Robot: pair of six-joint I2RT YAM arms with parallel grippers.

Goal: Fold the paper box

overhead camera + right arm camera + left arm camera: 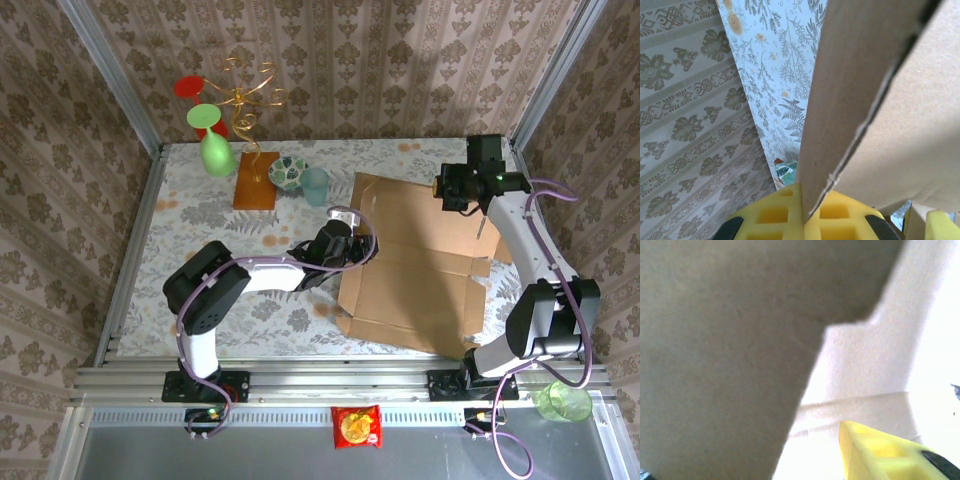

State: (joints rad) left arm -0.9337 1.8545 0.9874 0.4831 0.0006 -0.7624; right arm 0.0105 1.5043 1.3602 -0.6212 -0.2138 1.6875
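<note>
The right fingers (745, 217) clamp a flap of the paper box (420, 270) between them, likely to fold it up, while the left fingers (875, 452), open or closed I cannot tell, have its opposite edge just ahead.

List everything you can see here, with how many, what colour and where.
paper box: one, brown, opened out on the table's right half
wooden slab: one, orange-brown, far left
wire stand: one, gold, rising from the slab
hanging shapes: red and green, count unclear, left of the stand
dish: one, green-patterned, beside the slab
teal cup: one, pale, by the dish
green cup: one, off the table, near right
snack packet: one, red, near ledge
table: one, floral cloth
left gripper: at the box's left edge
right gripper: shut on the box's flap
</note>
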